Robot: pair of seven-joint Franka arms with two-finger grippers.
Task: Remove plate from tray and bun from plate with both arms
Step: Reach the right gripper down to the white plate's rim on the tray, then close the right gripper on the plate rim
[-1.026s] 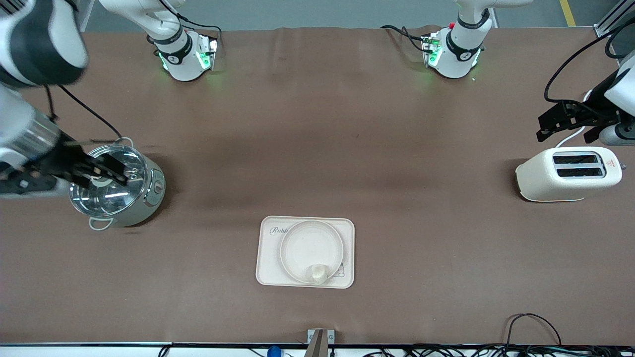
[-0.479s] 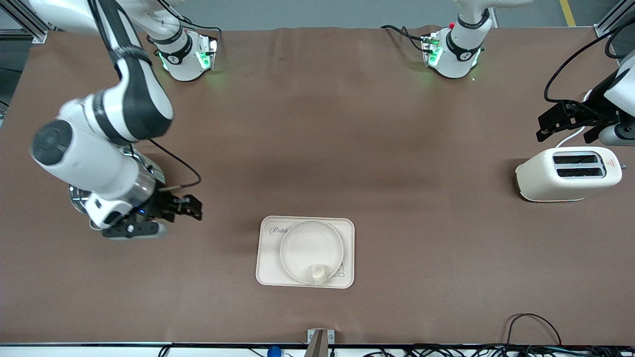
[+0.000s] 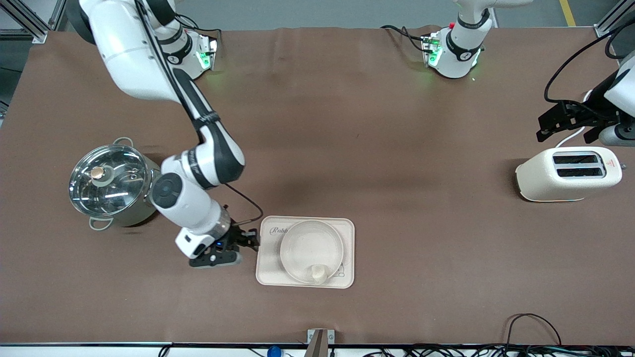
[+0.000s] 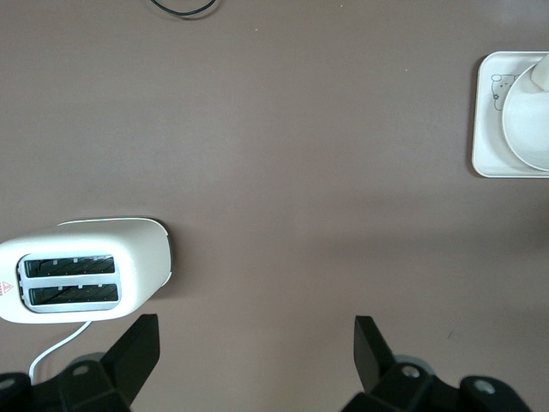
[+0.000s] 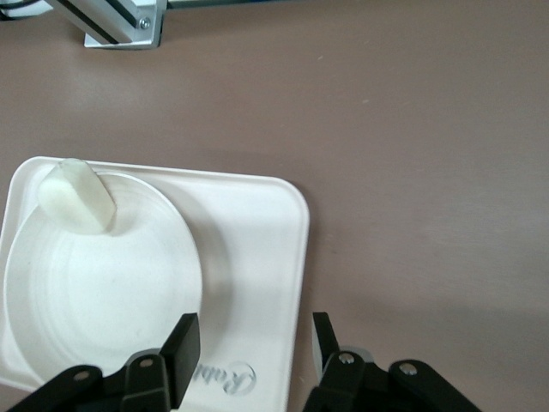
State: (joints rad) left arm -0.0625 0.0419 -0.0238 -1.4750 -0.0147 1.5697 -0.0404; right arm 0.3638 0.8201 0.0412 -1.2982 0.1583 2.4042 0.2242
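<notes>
The round cream plate (image 3: 310,245) lies on the rabbit tray (image 3: 268,267). The small pale bun (image 3: 318,273) sits on the plate's rim nearest the front camera. My right gripper (image 3: 253,241) is open and empty over the tray's edge toward the right arm's end. In the right wrist view my right gripper (image 5: 253,348) straddles the tray's (image 5: 257,257) lettered corner, with the plate (image 5: 94,292) and bun (image 5: 77,196) further in. My left gripper (image 3: 564,130) waits open and empty beside the toaster (image 3: 568,173); the left wrist view shows it (image 4: 255,352) over bare table.
A steel pot with a glass lid (image 3: 110,183) stands toward the right arm's end. The cream toaster (image 4: 86,270) stands toward the left arm's end, its white cord trailing. Cables lie along the table edge nearest the front camera. A brown mat covers the table.
My right arm has swung from over the pot's lid across to the tray's edge. The left arm, plate, bun and tray have not moved.
</notes>
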